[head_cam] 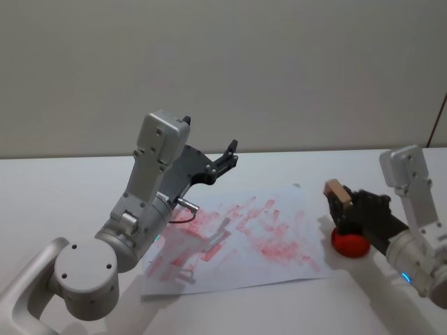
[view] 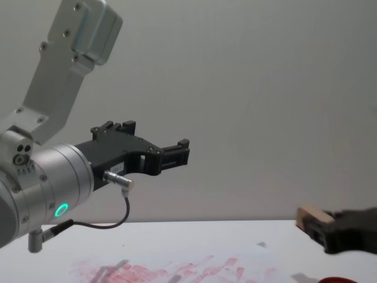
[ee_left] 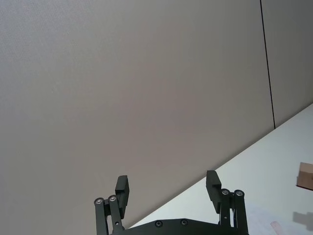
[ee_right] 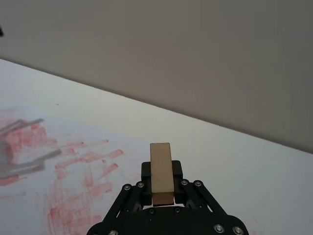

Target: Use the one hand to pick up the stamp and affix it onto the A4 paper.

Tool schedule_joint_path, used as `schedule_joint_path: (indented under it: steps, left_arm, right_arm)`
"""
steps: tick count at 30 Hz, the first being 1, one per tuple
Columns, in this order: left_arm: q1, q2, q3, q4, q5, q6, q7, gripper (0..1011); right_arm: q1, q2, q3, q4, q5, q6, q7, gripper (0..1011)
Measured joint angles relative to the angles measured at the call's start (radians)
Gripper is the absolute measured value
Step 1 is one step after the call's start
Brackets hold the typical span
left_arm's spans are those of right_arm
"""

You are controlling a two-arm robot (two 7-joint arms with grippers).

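Head view: right gripper [head_cam: 343,204] clamped on the stamp [head_cam: 336,190], over the red disc [head_cam: 349,244], just off the A4 paper's [head_cam: 272,237] right edge.
Left wrist view: left gripper [ee_left: 167,188] jaws apart, aimed at the wall.
Right wrist view: stamp's long axis runs straight out from between the fingers.
Chest view: stamp clear of the table [view: 147,236], free end pointing toward the robot's left, above the paper's level.

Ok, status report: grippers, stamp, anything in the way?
Right gripper shut on the stamp, held above the red disc beside the A4 paper. Left gripper open, raised over the paper's left side.
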Motion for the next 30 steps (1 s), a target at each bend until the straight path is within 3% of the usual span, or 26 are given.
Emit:
schedule_joint_path:
  steps: [8,15,30]
  left_arm:
    - [0.0,0.0,0.0,0.0,0.0,0.0,0.0,1001]
    - [0.0,0.0,0.0,0.0,0.0,0.0,0.0,1001]
    - [0.0,0.0,0.0,0.0,0.0,0.0,0.0,1001]
  right_arm:
    - [0.055,-0.03,-0.016,0.034,-0.006,-0.053,0.102,217]
    - [0.092,-0.054,-0.029,0.074,0.002,-0.054,0.175,217]
    - [0.15,-0.092,-0.058,0.163,0.001,0.066,0.268,217]
